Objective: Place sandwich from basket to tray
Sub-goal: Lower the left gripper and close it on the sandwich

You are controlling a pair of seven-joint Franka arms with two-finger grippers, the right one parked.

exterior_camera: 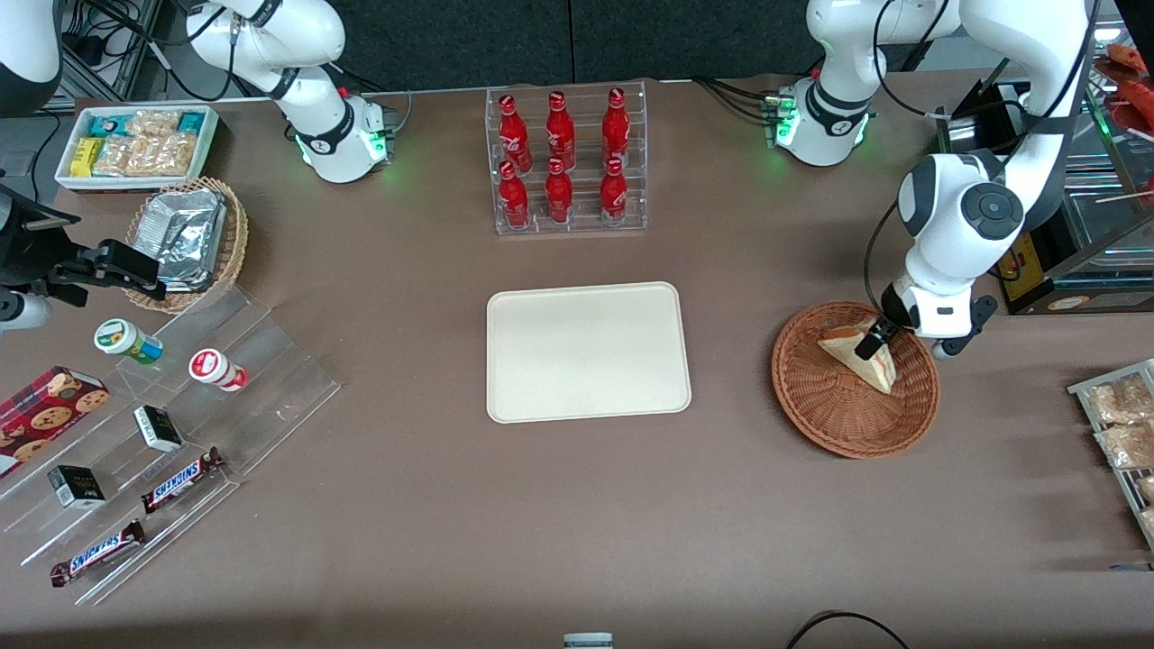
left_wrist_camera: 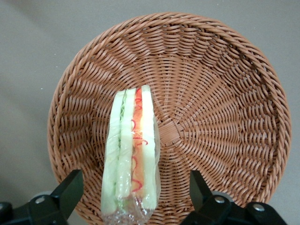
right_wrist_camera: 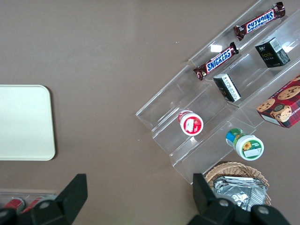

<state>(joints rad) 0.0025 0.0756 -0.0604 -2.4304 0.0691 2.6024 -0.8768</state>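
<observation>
The sandwich (exterior_camera: 863,359), a wrapped wedge of pale bread with red and green filling, rests on its side in the round reddish-brown wicker basket (exterior_camera: 816,415) toward the working arm's end of the table. My left gripper (exterior_camera: 876,341) hangs low over the basket. In the left wrist view the gripper (left_wrist_camera: 133,183) is open, and its black fingers (left_wrist_camera: 70,187) stand one on each side of the sandwich (left_wrist_camera: 132,150), apart from the wrapper. The basket (left_wrist_camera: 211,117) weave fills that view. The cream-white tray (exterior_camera: 588,351) lies bare at the table's middle and also shows in the right wrist view as the tray (right_wrist_camera: 23,122).
A clear rack of red bottles (exterior_camera: 565,162) stands farther from the front camera than the tray. Toward the parked arm's end are a stepped acrylic shelf of snacks (exterior_camera: 162,424), a tan basket with foil packets (exterior_camera: 189,239) and a white bin (exterior_camera: 135,144). Snack packets (exterior_camera: 1118,424) lie beside the basket at the table's edge.
</observation>
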